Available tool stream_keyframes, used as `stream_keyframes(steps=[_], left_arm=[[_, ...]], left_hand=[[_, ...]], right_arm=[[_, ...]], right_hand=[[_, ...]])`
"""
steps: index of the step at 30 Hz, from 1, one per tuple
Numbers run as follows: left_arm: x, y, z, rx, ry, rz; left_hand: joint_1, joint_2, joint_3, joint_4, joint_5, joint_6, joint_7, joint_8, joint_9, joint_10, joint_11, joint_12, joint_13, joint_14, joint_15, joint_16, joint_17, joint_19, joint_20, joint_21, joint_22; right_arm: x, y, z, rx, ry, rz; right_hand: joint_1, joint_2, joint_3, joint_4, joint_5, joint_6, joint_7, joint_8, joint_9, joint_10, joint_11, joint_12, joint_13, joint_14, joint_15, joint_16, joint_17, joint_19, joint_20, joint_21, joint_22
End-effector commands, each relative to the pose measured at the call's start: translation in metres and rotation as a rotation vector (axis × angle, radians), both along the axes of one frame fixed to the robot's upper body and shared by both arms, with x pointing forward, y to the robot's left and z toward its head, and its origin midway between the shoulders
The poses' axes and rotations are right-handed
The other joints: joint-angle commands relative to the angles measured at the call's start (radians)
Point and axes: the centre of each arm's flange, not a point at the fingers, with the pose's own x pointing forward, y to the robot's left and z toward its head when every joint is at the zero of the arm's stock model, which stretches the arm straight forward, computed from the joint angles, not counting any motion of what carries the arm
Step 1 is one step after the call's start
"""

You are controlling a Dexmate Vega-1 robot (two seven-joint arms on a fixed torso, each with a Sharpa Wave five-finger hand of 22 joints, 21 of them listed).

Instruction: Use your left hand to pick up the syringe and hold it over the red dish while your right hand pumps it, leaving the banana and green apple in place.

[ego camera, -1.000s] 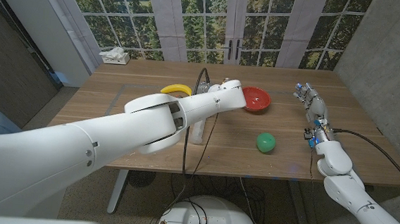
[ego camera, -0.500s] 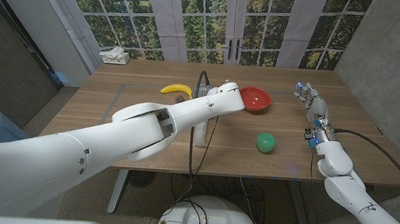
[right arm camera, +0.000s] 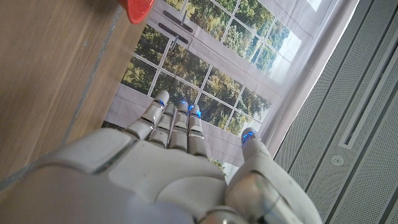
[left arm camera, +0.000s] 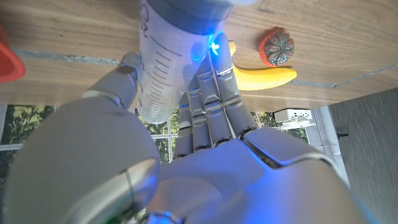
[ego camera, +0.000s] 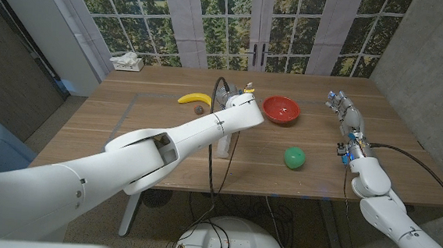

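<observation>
A clear syringe (left arm camera: 163, 59) with black graduations is held up off the table in my left hand, and its lower part shows under my left forearm (ego camera: 222, 146). My left hand (left arm camera: 186, 118) (ego camera: 239, 102) reaches around the barrel, thumb on one side and straight fingers (left arm camera: 214, 93) on the other; it has closed on the syringe. The red dish (ego camera: 281, 109) (left arm camera: 7, 59) sits just right of that hand. The banana (ego camera: 194, 99) (left arm camera: 261, 76) lies behind and to the left. The green apple (ego camera: 294, 157) rests near the front. My right hand (ego camera: 342, 109) (right arm camera: 168, 155) stands open by the table's right edge, holding nothing.
A small orange and green object (left arm camera: 277, 46) (ego camera: 247, 87) sits beside the banana's end. A tissue box (ego camera: 126, 63) is at the back left corner. A black cable (ego camera: 210, 170) hangs from my left wrist over the table's front edge.
My left forearm and hand have swung leftward, away from the red dish, which now shows whole. The right hand, banana and apple have not moved.
</observation>
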Motion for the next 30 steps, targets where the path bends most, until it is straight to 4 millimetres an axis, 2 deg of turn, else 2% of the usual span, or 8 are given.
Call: stream_keyframes(steps=[1, 9, 22, 30], left_arm=[[-0.009, 0.014, 0.01, -0.137, -0.053, -0.094], [-0.007, 0.022, 0.012, -0.238, 0.0, -0.194], [-0.014, 0.027, 0.021, -0.308, -0.045, -0.305], [-0.013, 0.033, 0.026, -0.416, -0.005, -0.432]], left_hand=[[0.162, 0.164, 0.003, 0.005, 0.008, 0.265, -0.099, 0.005, 0.088, 0.357, -0.351, 0.016, 0.136, 0.313, -0.328, -0.003, 0.005, 0.081, -0.218, 0.013, -0.001], [0.167, 0.163, 0.003, 0.004, 0.009, 0.272, -0.098, 0.003, 0.092, 0.363, -0.352, 0.013, 0.134, 0.32, -0.328, -0.008, 0.004, 0.083, -0.219, 0.026, -0.008], [0.173, 0.161, 0.002, 0.005, 0.009, 0.274, -0.097, -0.007, 0.1, 0.364, -0.351, 0.009, 0.138, 0.328, -0.328, -0.017, 0.005, 0.078, -0.218, 0.044, -0.023], [0.176, 0.161, 0.002, 0.005, 0.009, 0.28, -0.098, -0.014, 0.099, 0.367, -0.351, 0.007, 0.141, 0.333, -0.328, -0.022, 0.007, 0.074, -0.218, 0.055, -0.032]], right_arm=[[-0.01, 0.005, 0.001, -0.005, -0.004, -0.014], [-0.015, 0.009, 0.002, -0.013, -0.002, -0.023], [-0.024, 0.015, 0.002, -0.01, -0.004, -0.041], [-0.033, 0.018, -0.001, -0.004, -0.006, -0.064]], right_hand=[[0.004, 0.012, 0.004, -0.002, -0.004, 0.006, 0.0, 0.002, 0.006, 0.01, -0.002, 0.006, 0.0, 0.01, -0.001, 0.002, 0.002, 0.009, 0.002, -0.002, 0.005], [0.004, 0.012, 0.004, -0.002, -0.004, 0.007, 0.002, 0.002, 0.006, 0.01, -0.001, 0.005, 0.0, 0.009, -0.001, 0.001, 0.002, 0.011, 0.002, -0.007, 0.005], [0.003, 0.011, 0.004, -0.001, -0.004, 0.007, 0.0, 0.001, 0.006, 0.01, -0.002, 0.004, 0.0, 0.008, 0.0, 0.001, 0.002, 0.015, 0.002, -0.014, 0.005], [0.003, 0.011, 0.003, -0.002, -0.004, 0.008, 0.0, 0.001, 0.006, 0.011, -0.001, 0.004, 0.0, 0.008, -0.002, 0.0, 0.002, 0.017, 0.003, -0.019, 0.006]])
